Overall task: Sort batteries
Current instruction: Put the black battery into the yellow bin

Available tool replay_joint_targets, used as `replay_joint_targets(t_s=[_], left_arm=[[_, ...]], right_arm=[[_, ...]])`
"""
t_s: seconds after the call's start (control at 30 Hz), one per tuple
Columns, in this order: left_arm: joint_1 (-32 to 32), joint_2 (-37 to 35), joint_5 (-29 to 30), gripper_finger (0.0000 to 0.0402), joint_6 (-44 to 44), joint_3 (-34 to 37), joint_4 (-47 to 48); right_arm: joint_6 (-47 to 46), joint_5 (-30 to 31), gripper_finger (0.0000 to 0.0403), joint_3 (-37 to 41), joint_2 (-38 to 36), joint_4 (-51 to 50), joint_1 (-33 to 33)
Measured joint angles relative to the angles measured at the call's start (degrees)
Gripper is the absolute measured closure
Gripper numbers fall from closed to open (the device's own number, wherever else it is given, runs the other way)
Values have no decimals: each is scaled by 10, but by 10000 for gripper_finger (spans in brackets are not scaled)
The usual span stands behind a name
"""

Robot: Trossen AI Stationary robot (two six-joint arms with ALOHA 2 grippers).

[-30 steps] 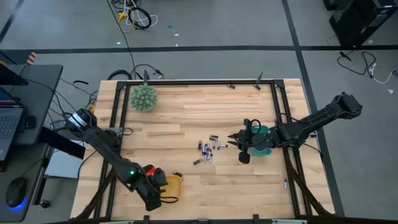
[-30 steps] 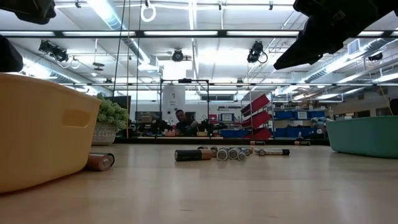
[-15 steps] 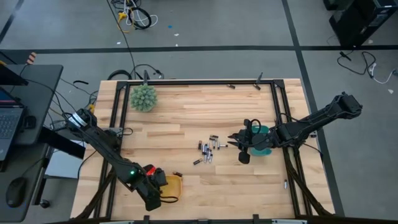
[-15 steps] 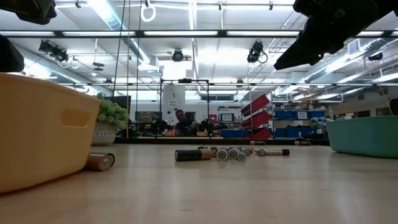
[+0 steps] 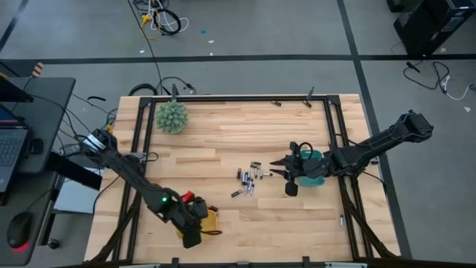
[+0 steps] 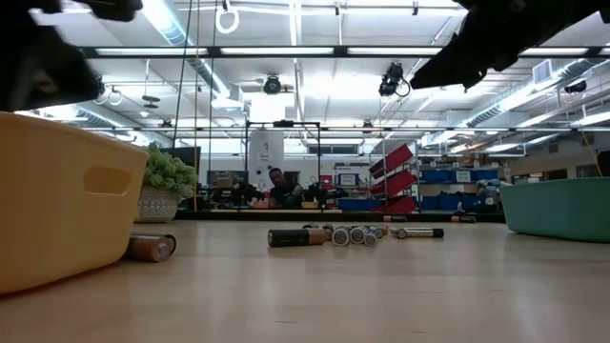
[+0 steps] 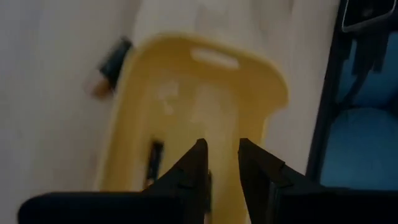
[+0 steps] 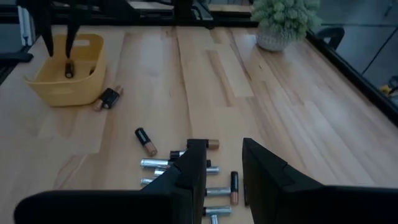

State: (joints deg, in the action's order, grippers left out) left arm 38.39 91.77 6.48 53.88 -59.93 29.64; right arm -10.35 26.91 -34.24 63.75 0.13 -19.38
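Over the yellow tray (image 5: 210, 221) at the table's near left corner, the left gripper (image 7: 221, 163) has just parted its fingers, empty; two dark batteries (image 7: 154, 163) now lie inside, so those cells look sorted. Most batteries (image 5: 248, 181) remain mid-table, beneath the right gripper (image 8: 219, 163), slightly parted and empty, beside the teal tray (image 5: 315, 170).

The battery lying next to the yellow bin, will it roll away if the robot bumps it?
Probably. The battery is a smooth round cylinder lying on its side on the flat table, so a sideways nudge would likely roll it. It looks stiff, and the bin beside it might stop it.
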Motion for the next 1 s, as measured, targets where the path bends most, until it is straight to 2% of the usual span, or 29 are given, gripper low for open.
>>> replay_joint_targets(t_s=[0.47,0.67,0.73,0.9,1.0], left_arm=[[-103,-1,108,316,-272,-23,1],[-147,-1,109,316,-356,-23,-3],[-159,-1,111,316,-380,-23,-3],[-174,-16,178,316,-415,-23,15],[-174,-40,245,316,-430,-23,22]], right_arm=[[44,-2,313,0,0,48,0],[46,-2,313,0,0,50,1],[47,-24,313,0,4,51,1],[56,-45,313,-3,54,93,0],[55,-45,313,-33,97,92,8]])
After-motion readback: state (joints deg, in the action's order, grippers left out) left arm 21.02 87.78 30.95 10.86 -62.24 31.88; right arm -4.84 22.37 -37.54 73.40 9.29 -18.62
